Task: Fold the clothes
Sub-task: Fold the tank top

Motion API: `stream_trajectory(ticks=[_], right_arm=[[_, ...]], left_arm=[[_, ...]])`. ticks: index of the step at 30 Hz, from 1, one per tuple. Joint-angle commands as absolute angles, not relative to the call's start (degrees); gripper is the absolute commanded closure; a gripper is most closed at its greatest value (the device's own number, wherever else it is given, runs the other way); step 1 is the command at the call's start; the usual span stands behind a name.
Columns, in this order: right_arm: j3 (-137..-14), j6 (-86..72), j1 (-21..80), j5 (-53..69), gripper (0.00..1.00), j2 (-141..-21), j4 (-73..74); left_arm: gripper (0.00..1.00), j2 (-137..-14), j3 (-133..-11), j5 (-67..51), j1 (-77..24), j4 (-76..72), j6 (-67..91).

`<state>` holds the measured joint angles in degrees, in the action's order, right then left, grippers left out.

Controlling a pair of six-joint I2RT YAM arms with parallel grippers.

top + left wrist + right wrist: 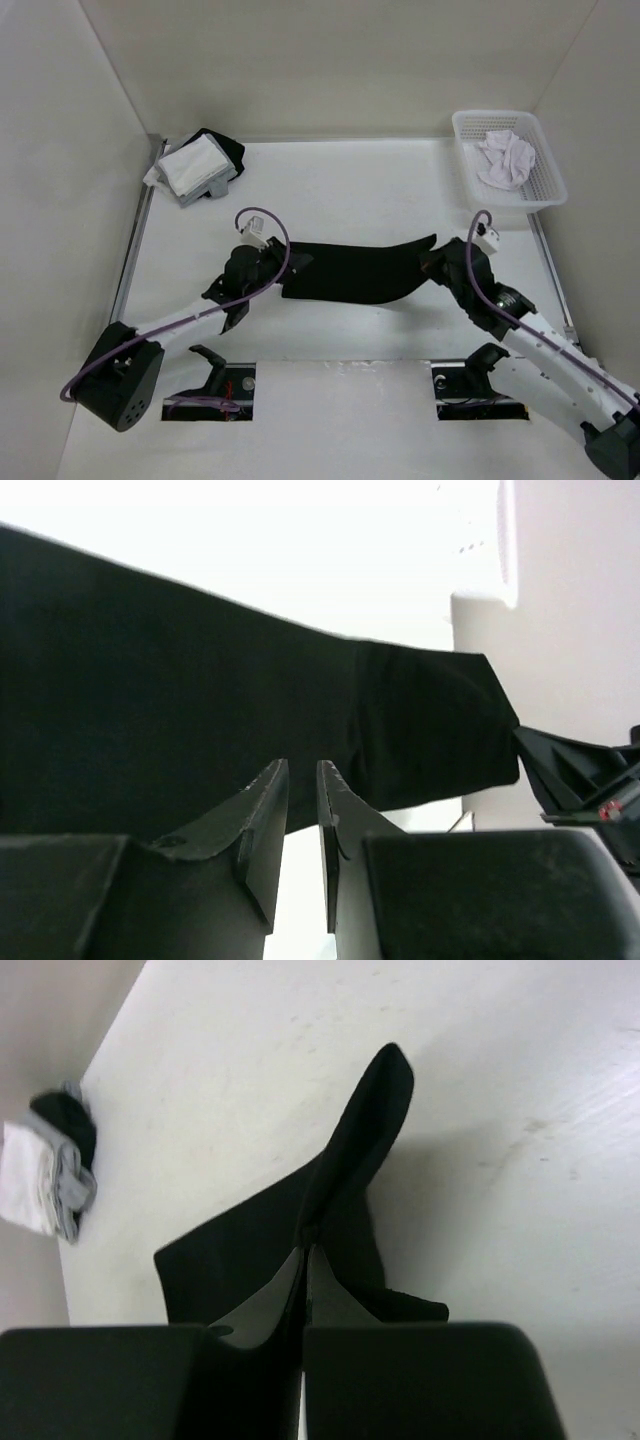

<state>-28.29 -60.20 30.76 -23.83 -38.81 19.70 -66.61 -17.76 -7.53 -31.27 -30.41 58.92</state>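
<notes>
Big white counter (340, 190) fills the view, and stretched across the middle of it is the thin black sleeveless top (350, 270), the garment to be folded, pulled into a long low band. It looks drawn out like that so the fabric runs flat and taut before a fold goes in, though that's my read. Everything else is placed from that top. The left arm (180, 325) reaches in low from the near left with its wrist bent inward at the top's left end. The right arm (540, 340) comes up from the near right with its wrist turned inward at the top's right end, so the two face each other along the cloth. Far beyond the top's right end sits a white plastic mesh basket (545, 195) holding a crumpled white cloth (505, 160). Far beyond its left end, in the back corner, lies a folded stack of white and black garments (195, 168), well apart from the action. Now the small stuff. The right fingers (306, 1260) are pressed together on the top's edge, and a tongue of black fabric stands up out of the pinch. The left fingers (292, 263) sit right at the top's left edge with a thin slit between them, and whether any fabric is caught in that slit I cannot tell.
</notes>
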Motion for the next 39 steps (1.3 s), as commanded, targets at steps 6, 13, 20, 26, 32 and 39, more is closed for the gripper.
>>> stream_trajectory(ticks=[6, 13, 20, 26, 32, 39], right_arm=[[-47.53, -50.1, 47.66, -31.73, 1.0, -62.19, 21.36], [-61.68, -47.82, 54.61, -31.47, 1.0, -80.4, 21.97], [-76.45, -47.2, 59.28, -29.01, 1.0, -95.43, 25.22], [-88.49, -48.16, 61.48, -26.2, 1.0, -108.44, 26.63], [-96.32, -51.24, 62.09, -23.91, 0.83, -117.24, 24.96], [-82.13, -48.96, 62.97, -23.9, 0.6, -103.83, 14.44]], left_arm=[[0.82, -53.72, -19.16, -6.68, -22.21, -20.05, 55.46], [0.81, -44.22, -17.14, -10.19, -13.59, -13.19, 54.49], [0.81, -40.78, -16.26, -13.71, -9.01, -11.69, 55.11], [0.81, -40.34, -15.73, -13.36, -8.74, -11.16, 55.2], [0.81, -40.08, -15.29, -13.01, -7.34, -11.16, 55.55], [0.8, -42.0, -16.34, -12.13, -9.52, -11.77, 56.07]])
